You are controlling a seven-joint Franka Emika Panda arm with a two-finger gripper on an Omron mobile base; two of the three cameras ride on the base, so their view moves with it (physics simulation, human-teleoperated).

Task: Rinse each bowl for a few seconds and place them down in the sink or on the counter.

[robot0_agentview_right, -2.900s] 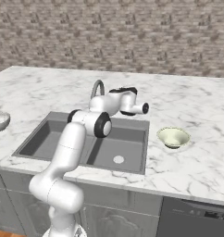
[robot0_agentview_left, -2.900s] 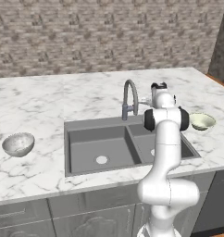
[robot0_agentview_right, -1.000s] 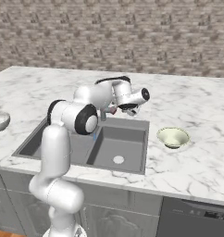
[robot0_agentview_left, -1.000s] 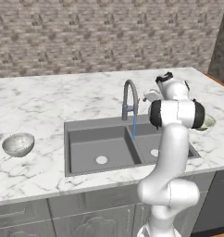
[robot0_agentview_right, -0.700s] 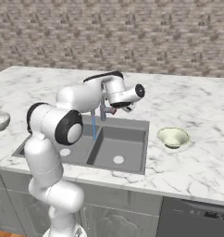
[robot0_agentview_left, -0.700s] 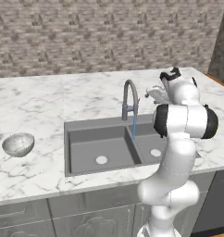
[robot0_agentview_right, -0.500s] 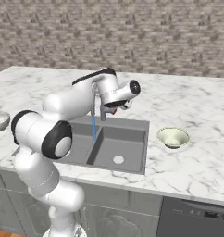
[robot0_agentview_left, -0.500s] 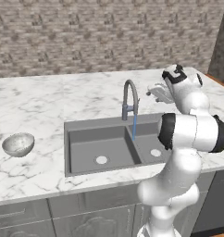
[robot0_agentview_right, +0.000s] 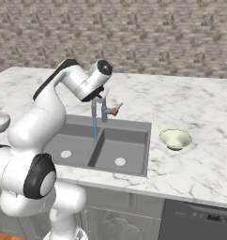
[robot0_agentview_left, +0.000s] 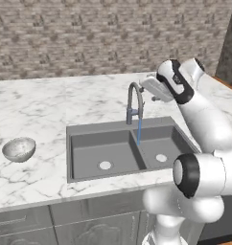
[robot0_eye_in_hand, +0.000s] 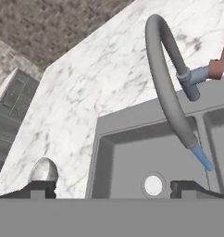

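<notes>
Water running from faucet (robot0_agentview_left: pixel 133 98) into sink (robot0_agentview_left: pixel 89 152). Gripper (robot0_eye_in_hand: pixel 114 187) empty, jaws wide. Grey bowl (robot0_agentview_left: pixel 19 149) on counter (robot0_agentview_left: pixel 55 105) at sink's 9 o'clock, cream bowl (robot0_agentview_right: pixel 175 138) at 3. Approach 1 rim from above, pinch wall.

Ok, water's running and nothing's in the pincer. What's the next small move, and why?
Probably swing the open, empty pincer toward the grey bowl and start lowering over it. The faucet already pours into the sink, and both that bowl and the cream bowl sit unrinsed on the counter.
</notes>
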